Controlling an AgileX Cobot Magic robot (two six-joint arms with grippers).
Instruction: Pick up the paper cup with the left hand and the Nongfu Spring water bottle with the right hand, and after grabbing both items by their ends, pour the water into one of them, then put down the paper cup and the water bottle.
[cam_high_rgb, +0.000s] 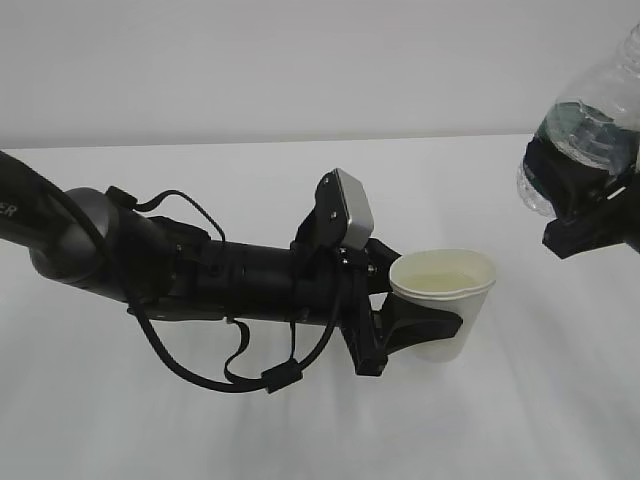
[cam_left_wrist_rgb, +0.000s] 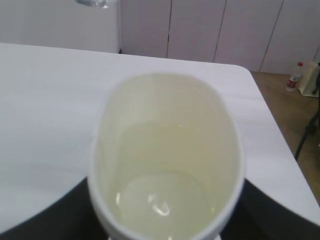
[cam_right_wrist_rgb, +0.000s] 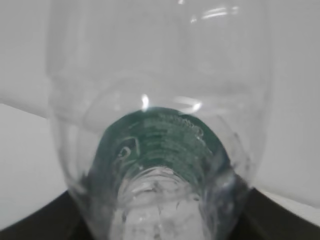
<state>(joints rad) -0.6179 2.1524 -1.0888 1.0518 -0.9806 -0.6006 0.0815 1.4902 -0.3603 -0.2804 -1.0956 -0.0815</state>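
We see the left hand clamping the paper cup with water inside above the white table, while the right hand grips the Nongfu Spring water bottle raised at far right.

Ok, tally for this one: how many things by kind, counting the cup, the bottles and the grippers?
Paper cups: 1, the paper cup, held in the left gripper, liquid inside.
Water bottles: 2, the Nongfu Spring water bottle in the right gripper, plus a small bottle on the floor in the left wrist view.
Grippers: 2.
Total: 5.
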